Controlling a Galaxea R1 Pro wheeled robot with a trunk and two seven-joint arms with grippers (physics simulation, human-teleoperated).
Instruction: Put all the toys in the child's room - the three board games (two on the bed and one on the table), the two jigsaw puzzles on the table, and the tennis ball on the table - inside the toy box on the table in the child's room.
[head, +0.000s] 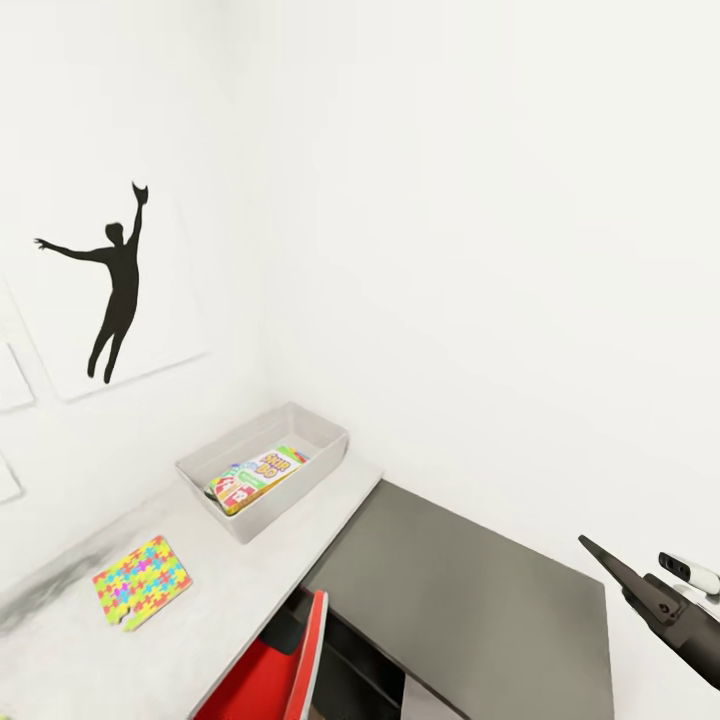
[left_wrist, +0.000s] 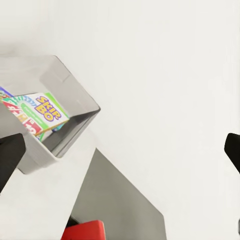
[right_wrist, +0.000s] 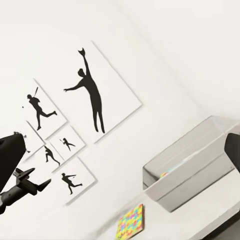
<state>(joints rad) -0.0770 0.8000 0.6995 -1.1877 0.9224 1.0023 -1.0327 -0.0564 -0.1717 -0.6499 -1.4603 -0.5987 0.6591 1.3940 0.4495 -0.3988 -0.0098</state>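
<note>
At the lower left of the head view, 1 jigsaw puzzle lies flat on the pale tabletop, near the toy box at centre, where a board game already rests. As a thin, stiff, light board it is judged best pinched at an edge slid past the tabletop's rim. Both wrist views show each end effector spread wide and empty, and the head view shows the right end effector at lower right.

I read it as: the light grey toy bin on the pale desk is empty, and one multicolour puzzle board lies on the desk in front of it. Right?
Not quite. The light grey toy bin is not empty: a colourful flat game box lies inside it, as the head view and the left wrist view show. The thin multicolour puzzle board does lie on the pale grey desk top outside the bin.
</note>
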